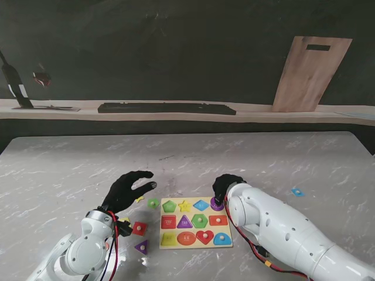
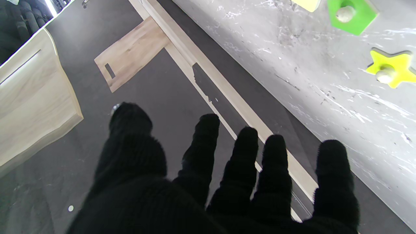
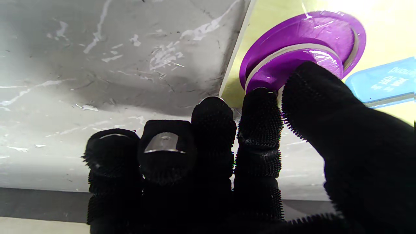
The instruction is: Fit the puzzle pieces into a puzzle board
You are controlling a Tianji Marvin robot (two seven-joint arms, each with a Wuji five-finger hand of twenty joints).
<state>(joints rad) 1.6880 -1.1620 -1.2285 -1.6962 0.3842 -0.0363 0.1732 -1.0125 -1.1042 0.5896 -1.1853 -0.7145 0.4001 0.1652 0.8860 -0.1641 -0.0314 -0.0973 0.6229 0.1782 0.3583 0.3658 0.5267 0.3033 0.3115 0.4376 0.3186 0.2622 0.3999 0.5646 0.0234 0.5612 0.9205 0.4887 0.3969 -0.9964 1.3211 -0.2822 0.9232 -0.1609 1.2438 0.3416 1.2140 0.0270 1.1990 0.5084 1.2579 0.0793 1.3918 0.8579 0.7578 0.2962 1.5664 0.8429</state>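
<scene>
On the tabletop [image 1: 70,170] the puzzle board [image 1: 195,242] looks only partly full. Right robot hand [image 1: 227,186] is pinching the purple round piece [image 1: 217,204] at its far right corner, not seated yet. Left robot hand [image 1: 126,190] hovers spread, empty; loose green piece [image 1: 153,203], red piece [image 1: 140,228] and purple triangle [image 1: 142,246] are left.

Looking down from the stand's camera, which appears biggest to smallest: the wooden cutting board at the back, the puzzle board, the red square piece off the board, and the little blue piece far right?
1. Wooden cutting board
2. Puzzle board
3. Red square piece
4. Blue piece

The cutting board stands farther away, yet looks largest.
</scene>
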